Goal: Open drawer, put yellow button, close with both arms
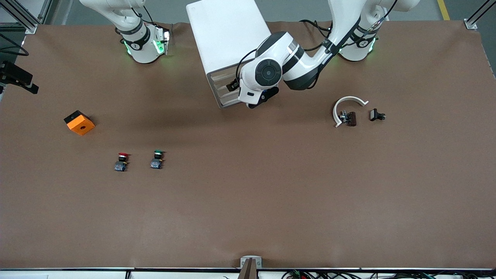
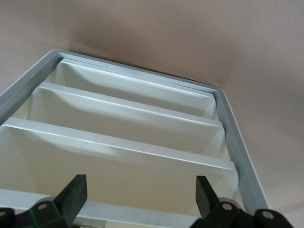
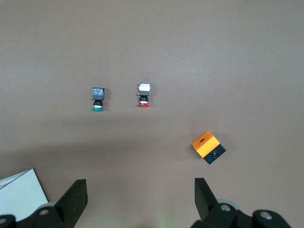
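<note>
1. Working from the camera's edge of the table toward the bases, I find first the red-capped button (image 1: 123,157) and the green-capped button (image 1: 157,155), side by side and apart. The orange block (image 1: 79,122) lies farther from the camera, toward the right arm's end.
2. I cannot pick out the yellow button for certain. I cannot tell whether it lies inside the cabinet (image 1: 226,35).
3. A white curved piece (image 1: 348,106) and small dark parts lie toward the left arm's end, well apart from the work.
4. The drawer (image 1: 224,74) is the uppermost front. All the fronts appear level with one another, none drawn out.
5. The left gripper (image 2: 140,185) is at the cabinet front by its upper edge. Its claw is spread and holds nothing.
6. Judgement: the step in hand is work on the uppermost front. I would check which front the fingers address before committing, since the fronts are alike. The cabinet stands skewed to the table edge, so I would move along the drawer's own run.
7. Risk: the cabinet may slide. The other arm could brace it.
8. The right gripper (image 3: 140,190) waits near its base over bare table, claw spread and empty.
</note>
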Robot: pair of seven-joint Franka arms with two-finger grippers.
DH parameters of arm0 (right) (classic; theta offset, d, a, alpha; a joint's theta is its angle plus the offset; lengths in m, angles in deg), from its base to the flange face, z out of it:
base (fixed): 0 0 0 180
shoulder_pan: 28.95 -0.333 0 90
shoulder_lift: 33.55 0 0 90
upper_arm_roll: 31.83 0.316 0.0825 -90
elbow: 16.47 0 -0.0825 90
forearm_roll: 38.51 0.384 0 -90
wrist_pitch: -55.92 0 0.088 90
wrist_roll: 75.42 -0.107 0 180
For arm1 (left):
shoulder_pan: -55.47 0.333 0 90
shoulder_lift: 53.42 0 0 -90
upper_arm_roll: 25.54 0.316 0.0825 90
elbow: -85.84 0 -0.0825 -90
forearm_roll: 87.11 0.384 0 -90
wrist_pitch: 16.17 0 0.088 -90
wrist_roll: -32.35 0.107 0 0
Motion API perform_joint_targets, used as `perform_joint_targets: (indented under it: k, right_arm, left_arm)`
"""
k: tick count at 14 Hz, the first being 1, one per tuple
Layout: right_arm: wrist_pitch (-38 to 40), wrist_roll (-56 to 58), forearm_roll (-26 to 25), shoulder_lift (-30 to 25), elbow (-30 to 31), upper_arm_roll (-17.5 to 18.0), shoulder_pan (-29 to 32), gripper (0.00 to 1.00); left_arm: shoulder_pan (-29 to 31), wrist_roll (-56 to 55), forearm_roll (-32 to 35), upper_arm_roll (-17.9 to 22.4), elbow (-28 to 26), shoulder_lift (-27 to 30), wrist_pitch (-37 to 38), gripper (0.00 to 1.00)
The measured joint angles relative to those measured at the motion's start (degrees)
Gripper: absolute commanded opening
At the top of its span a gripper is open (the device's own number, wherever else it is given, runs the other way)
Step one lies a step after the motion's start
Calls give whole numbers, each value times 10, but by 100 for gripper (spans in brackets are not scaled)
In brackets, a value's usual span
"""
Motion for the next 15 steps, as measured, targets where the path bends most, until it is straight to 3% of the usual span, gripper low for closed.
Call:
perform_joint_targets:
  k: [4,11,15]
  right_arm:
    - [0,0,-1,0,0,0,0,100]
    - [0,0,-2,0,0,0,0,100]
    - [0,1,-2,0,1,0,0,100]
  left_arm:
    - [6,-1,46,-1,6,-1,-7,100]
    - [73,0,169,-1,23,-2,-14,100]
    - [117,5,187,-1,31,-2,-19,100]
